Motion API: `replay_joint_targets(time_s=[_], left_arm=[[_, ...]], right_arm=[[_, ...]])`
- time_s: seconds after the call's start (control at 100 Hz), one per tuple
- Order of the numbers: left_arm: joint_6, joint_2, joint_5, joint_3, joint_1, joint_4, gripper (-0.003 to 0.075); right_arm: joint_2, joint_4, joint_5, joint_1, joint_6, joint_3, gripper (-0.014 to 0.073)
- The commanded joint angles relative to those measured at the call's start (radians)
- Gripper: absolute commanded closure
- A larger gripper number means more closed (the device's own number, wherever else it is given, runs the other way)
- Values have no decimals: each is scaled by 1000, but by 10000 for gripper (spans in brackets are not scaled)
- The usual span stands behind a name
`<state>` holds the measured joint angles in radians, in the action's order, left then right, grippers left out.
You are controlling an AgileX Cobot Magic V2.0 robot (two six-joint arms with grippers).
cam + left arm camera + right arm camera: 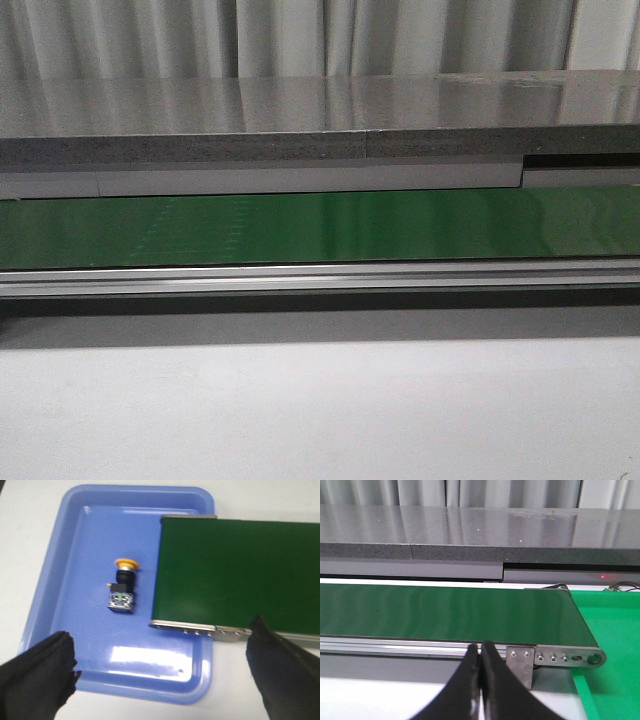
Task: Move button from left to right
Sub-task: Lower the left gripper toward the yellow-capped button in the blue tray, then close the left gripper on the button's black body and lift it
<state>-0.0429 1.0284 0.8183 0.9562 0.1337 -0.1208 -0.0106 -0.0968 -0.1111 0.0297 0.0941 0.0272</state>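
1. Black fingers [37, 680] of the left pincer [160, 680] stand nearest in the left wrist view, spread wide apart and holding nothing; one hangs over the tray's near rim, the other over the belt's metal rail.
2. Between and beyond them lies a blue tray [60, 570] on the white table [20, 510], with raised rim and rounded corners.
3. On the tray floor, about midway, the button [123, 586] lies on its side: yellow-orange cap pointing away from the fingers, black body toward them, its end face showing greenish-blue marks. No writing on it can be read.
4. The button lies just beside the belt's end, apart from it and apart from both fingers.
5. A green belt [235, 575] on a metal frame reaches over one side of the tray; its rail shows a row of small screws.
6. In the right wrist view the right pincer [480, 680] has its two black fingers pressed together with nothing between them, in front of the belt's rail near its end.
7. Beside that belt end sits a green surface [610, 645]; whether it is a tray I cannot tell.
8. The front view shows the belt [320, 228] running across, white table [320, 410] before it, a grey slab [320, 120] and pale curtain [300, 35] behind. No pincer or button appears there.
9. No brand or label is legible anywhere.
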Motion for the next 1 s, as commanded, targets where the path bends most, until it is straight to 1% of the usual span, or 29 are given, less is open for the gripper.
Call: replay_joint_targets(time_s=[0.0,0.13,0.19,0.35,0.47,0.73,0.99], left_arm=[[43,73,-66,101,56,15,59],[124,196,-66,190,129,93,59],[141,258,-64,231,158,121,59],[167,407,-61,310,218,114,59],[174,500,-64,340,252,114,59],[181,649,-84,345,261,121,60],[187,729,-128,347,261,144,60]], right_arm=[[-21,4,75,-5,6,-15,661],[-21,4,75,-5,6,-15,661],[-21,4,75,-5,6,-15,661],[-21,4,75,-5,6,-15,661],[-21,4,75,-5,6,-15,661],[-21,4,75,-5,6,-15,661],[-21,4,75,-5,6,-15,661]])
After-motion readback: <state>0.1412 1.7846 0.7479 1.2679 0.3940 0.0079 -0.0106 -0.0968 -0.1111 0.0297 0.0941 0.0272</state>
